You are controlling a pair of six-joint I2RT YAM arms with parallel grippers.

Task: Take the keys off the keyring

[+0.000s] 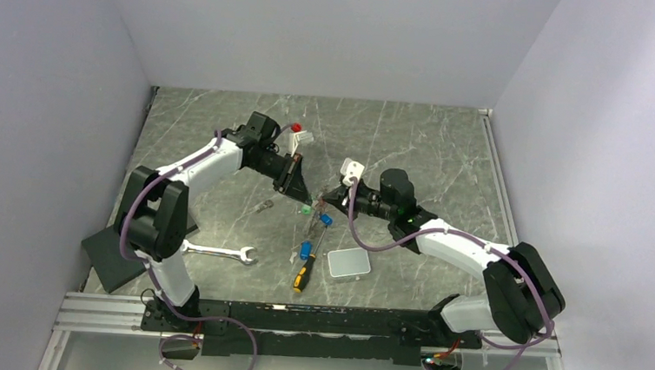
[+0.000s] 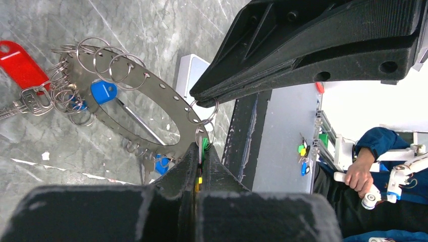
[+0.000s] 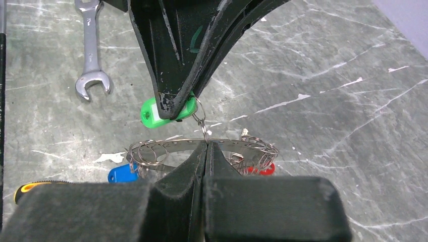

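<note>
Keyring (image 2: 156,93): flat metal loop w/ holes along its rim, many small split rings hooked through. It's held mid-bench btwn the two grippers, just beyond the screwdriver (image 1: 304,270) and grey box (image 1: 347,262) in the top view. Can't tell whether any part of it touches the bench (image 1: 431,149).

Keys (image 2: 28,103): silvery, bunched at the loop's far side in the left wrist view, next to a red tag (image 2: 17,63). A blue tag (image 2: 103,92) sits against the loop nearby. Green tag (image 3: 166,112) hangs off the loop by small linked rings, on the opposite side from the red one.

Left gripper (image 2: 200,150): fingers pressed together, pinching the green tag, whose edge shows as a thin green strip btwn them. Right gripper (image 3: 207,146): fingers likewise closed, clamping a small split ring linked to the green tag's ring. The two gripper tips are v. close, approx. tip to tip, w/ only those rings btwn them.

A second blue tag (image 1: 305,250) shows just beside the screwdriver's yellow-black handle; can't tell if it's on the loop or loose. Grey box sits just right of the handle in the top view. Wrench (image 1: 219,251) lies flat on the bench further left, well apart from the keyring, on the left arm's side.
</note>
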